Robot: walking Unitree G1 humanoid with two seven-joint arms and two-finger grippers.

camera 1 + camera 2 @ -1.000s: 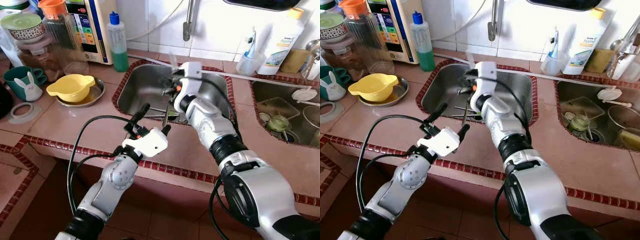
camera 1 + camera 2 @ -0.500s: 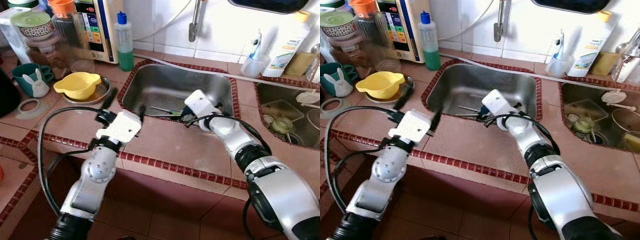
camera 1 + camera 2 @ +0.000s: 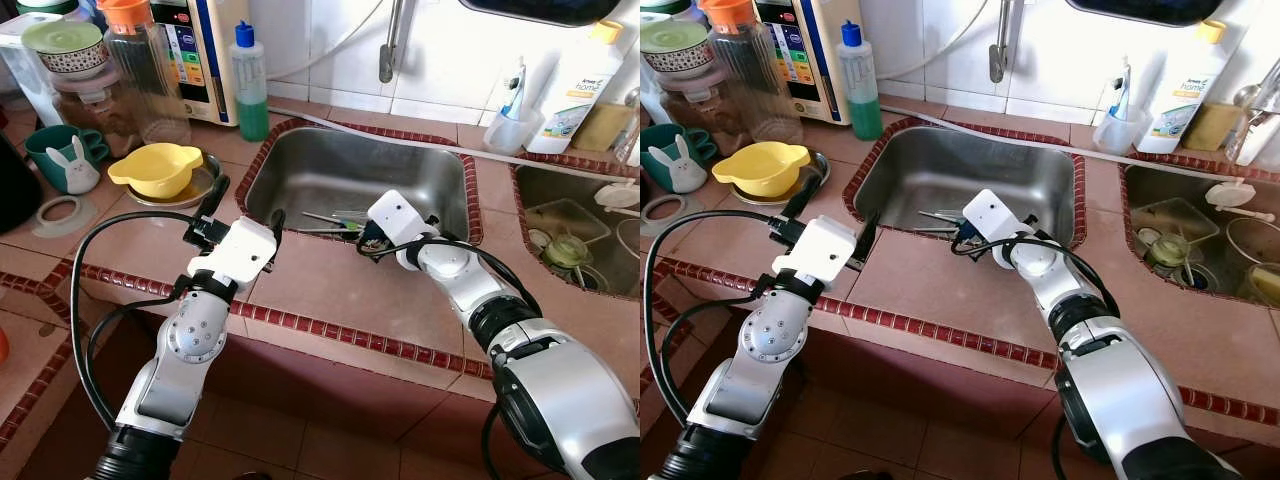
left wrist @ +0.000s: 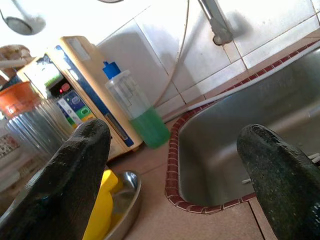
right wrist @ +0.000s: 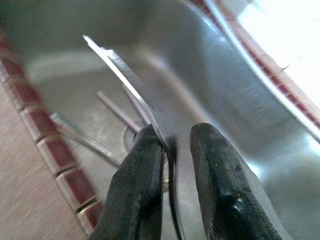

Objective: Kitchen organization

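My right gripper (image 3: 366,240) hangs low over the near rim of the steel sink (image 3: 300,175). Its wrist view has the fingers (image 5: 145,170) parted, and against the left one a thin metal blade (image 5: 125,80) that points into the basin. Several loose utensils (image 3: 328,218) lie on the sink floor just beyond it. My left gripper (image 3: 247,208) is open with nothing in it. It hovers over the tiled counter (image 3: 140,240) at the sink's left front corner, and its wrist view looks toward the sink corner between its fingers (image 4: 75,165).
A yellow bowl (image 3: 150,170) sits in a steel dish left of the sink. Behind it stand a green soap bottle (image 3: 248,85) and a glass jar (image 3: 135,70), and to its left a teal mug (image 3: 50,155). A faucet (image 3: 386,50) hangs above. A second sink (image 3: 575,245) with dishes lies to the right.
My right gripper dropped from above the sink to its near rim. My left arm swung left, from in front of the sink to the counter at its left corner.
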